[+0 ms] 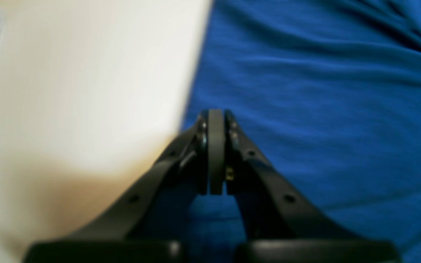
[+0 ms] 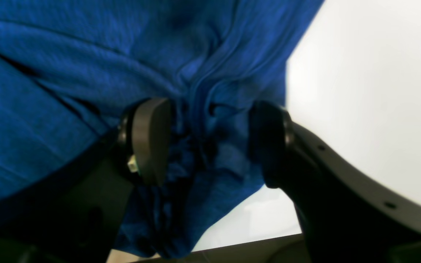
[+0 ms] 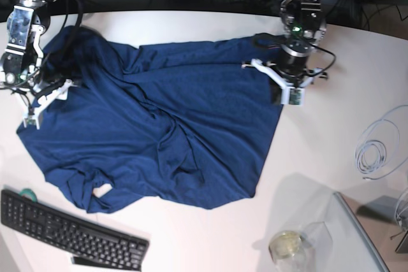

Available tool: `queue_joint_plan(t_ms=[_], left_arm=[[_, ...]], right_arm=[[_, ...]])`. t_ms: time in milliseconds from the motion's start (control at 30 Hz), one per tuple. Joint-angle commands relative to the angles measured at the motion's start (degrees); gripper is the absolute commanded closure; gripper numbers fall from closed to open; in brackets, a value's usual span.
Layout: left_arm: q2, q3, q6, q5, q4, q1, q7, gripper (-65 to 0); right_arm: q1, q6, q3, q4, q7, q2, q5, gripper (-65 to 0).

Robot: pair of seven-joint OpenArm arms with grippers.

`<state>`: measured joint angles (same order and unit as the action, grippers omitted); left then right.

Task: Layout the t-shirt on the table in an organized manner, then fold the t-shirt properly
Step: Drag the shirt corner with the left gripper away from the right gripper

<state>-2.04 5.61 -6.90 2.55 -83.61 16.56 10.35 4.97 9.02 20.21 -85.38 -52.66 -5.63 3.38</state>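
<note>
1. White desk (image 3: 191, 27) fills most of the base view, and our t-shirt (image 3: 159, 132) lies spread but wrinkly across its middle and left.
2. Our left fingers (image 1: 216, 117) are pressed together at the shirt's edge; we cannot tell if cloth is pinched between them.
3. Our right fingers (image 2: 210, 140) are apart, with a bunched bit of shirt between them, at the upper left of the base view.
4. We think we are at the laying-out step. Next we need to pull the bunched edges flat.
</note>
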Motion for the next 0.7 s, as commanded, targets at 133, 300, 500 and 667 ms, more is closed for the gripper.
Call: queue_joint_plan(t_ms=[133,300,500,667], left_arm=[[-0.11,-0.82,-0.01,-0.13,6.56,-1.30,-0.90,0.0],[-0.55,-0.64,-0.01,-0.13,7.61,-1.48,-0.90,0.0],[-2.48,-0.64,0.08,-0.13,8.05,-1.57,-0.90,0.0],[-5.38,-0.55,0.17,-0.13,10.78,-1.74,-0.90,0.0]], right_arm=[[-1.76,-0.18,3.49,-0.64,2.16,1.54,0.01,-35.6],[-2.64,-0.18,3.66,3.23,2.60,1.45,0.01,-32.6],[-2.82,-0.18,3.84,3.85,2.60,1.19,0.01,0.0],[-3.87,-0.18,3.84,4.02,2.51,-1.27,0.01,-0.5]])
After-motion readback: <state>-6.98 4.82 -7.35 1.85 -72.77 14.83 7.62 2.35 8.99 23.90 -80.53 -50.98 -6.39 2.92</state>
